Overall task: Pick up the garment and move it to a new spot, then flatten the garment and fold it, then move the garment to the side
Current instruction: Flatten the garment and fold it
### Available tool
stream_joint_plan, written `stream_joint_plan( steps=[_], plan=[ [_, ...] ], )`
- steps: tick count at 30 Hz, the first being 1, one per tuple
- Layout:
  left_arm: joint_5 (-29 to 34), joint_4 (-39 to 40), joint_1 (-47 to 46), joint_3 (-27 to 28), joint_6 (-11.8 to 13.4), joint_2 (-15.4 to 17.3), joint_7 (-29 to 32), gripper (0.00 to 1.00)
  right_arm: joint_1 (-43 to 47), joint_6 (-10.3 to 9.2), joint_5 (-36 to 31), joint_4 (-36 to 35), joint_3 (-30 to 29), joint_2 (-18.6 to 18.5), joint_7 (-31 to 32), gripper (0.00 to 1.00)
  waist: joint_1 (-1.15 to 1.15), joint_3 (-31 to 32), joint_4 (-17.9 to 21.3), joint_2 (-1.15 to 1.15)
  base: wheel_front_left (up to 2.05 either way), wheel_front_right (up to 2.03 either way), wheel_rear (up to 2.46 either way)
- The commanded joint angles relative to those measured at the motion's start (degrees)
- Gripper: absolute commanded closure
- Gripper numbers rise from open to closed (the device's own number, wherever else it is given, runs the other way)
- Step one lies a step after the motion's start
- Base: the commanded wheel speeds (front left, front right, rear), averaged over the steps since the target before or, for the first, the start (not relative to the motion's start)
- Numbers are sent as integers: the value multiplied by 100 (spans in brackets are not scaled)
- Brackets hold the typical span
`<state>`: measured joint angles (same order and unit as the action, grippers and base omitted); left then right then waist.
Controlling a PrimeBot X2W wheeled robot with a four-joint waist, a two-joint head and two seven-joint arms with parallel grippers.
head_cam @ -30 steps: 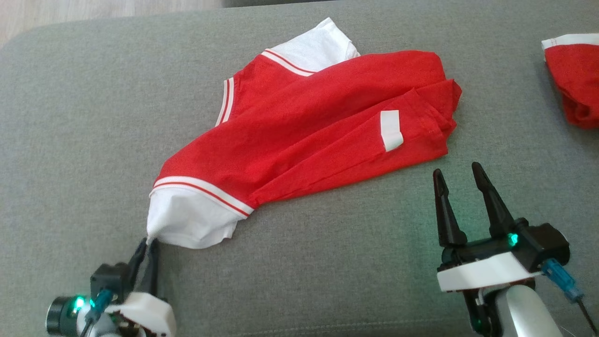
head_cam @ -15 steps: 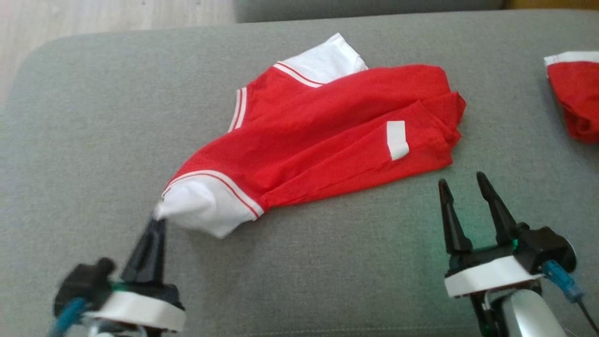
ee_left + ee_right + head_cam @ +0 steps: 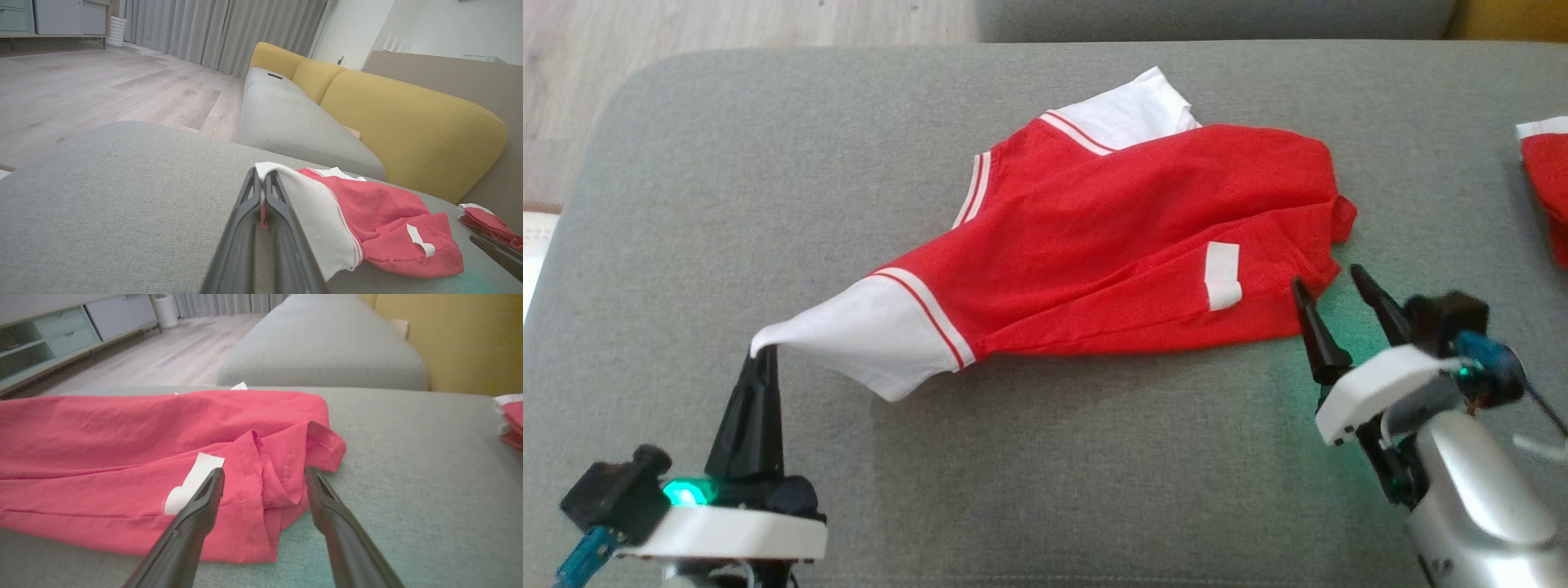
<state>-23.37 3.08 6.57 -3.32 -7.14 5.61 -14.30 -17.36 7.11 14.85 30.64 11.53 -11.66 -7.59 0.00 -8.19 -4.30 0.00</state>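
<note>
Garment position: the red garment (image 3: 1111, 245) lay crumpled across the middle of the grey cushion (image 3: 727, 204), with one end lifted off the fabric.
Long axis: in the head view it ran roughly from 8 o'clock to 2 o'clock, from the white sleeve (image 3: 866, 335) at the near-left end to the bunched hem corner (image 3: 1327, 245) at the far-right end.
Left gripper: the left gripper (image 3: 762, 353) had its fingers pressed together on the tip of the white sleeve, which was pulled up into a peak. From these fingers the rest of the cloth trailed away toward 2 o'clock.
Right gripper: the right gripper (image 3: 1330, 278) had its fingers spread and held nothing. It was just beside the hem corner.
Garment relative to right fingers: in the right wrist view the folded hem sat between the two tips at 12 o'clock. The white label (image 3: 192, 484) lay against the left finger, and the bulk of the cloth spread toward 10 o'clock.
Nearer arm: the right arm was nearer the free end — the left was already occupied.
Deciding relation: the hem corner sat dead ahead of the open right fingers, so a short push forward and down looked enough to take it.
Nearby risk: a second red cloth (image 3: 1547, 188) lay at 3 o'clock, well apart.
</note>
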Motion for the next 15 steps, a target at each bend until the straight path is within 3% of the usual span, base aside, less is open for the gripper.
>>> stream_joint_plan(
  steps=[1,7,13,15],
  plan=[
    [-17,129,-306,134,-34,96,-70,100,-238,37,190,-49,284,-159,165,0,0,-19,-37,0,0,0,0],
    [43,-29,-432,58,-34,63,-70,100,-610,37,977,288,940,-514,851,0,0,-37,-153,0,0,0,0],
    [90,-125,-484,-17,-35,70,-70,100,-753,37,1369,401,1332,-658,968,0,0,-32,-217,0,0,0,0],
    [96,-143,-493,-26,-35,78,-70,100,-787,37,1450,411,1429,-679,923,14,0,-34,-220,0,0,0,0]
  ],
)
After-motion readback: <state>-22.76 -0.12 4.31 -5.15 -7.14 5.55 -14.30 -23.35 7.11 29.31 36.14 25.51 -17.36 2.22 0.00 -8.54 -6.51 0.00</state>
